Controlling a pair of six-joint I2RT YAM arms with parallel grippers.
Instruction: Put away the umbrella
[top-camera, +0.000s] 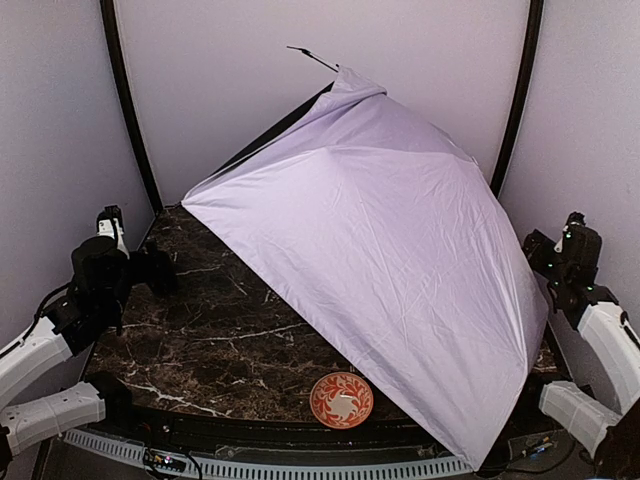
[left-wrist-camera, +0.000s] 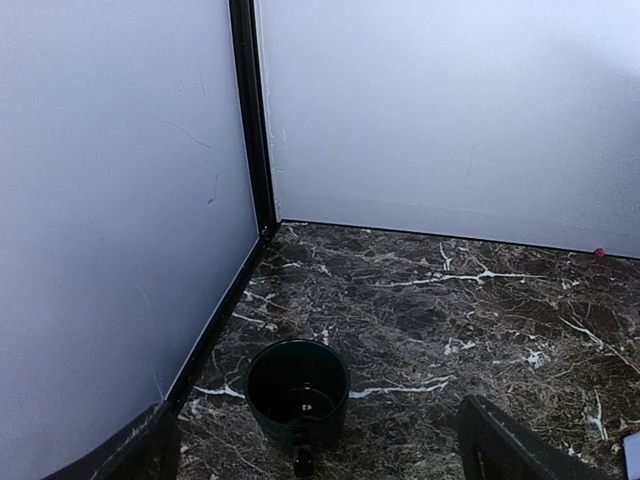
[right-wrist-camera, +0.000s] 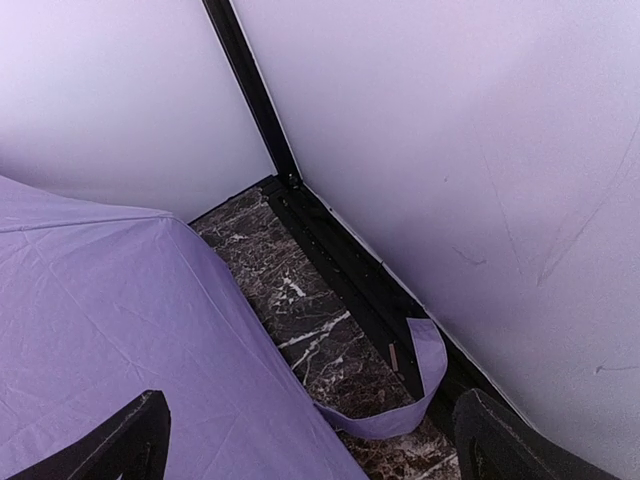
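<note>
The umbrella (top-camera: 380, 250) stands fully open on the dark marble table (top-camera: 230, 330). Its pale lavender canopy covers the middle and right of the table, and a black rib tip (top-camera: 300, 50) pokes out at the top. Shaft and handle are hidden beneath the fabric. In the right wrist view the canopy (right-wrist-camera: 110, 330) fills the left side and its fabric strap (right-wrist-camera: 428, 372) curls on the table by the right wall. My right gripper (top-camera: 537, 250) (right-wrist-camera: 310, 410) is open above the canopy's right edge, holding nothing. My left gripper (top-camera: 135, 265) (left-wrist-camera: 318, 420) is open at the far left, away from the umbrella.
A black mug (left-wrist-camera: 297, 392) stands on the table just below my open left fingers (left-wrist-camera: 500, 445), near the left wall. A red-patterned bowl (top-camera: 341, 400) sits at the front edge beside the canopy's hem. White walls with black corner posts (top-camera: 125, 100) close in three sides.
</note>
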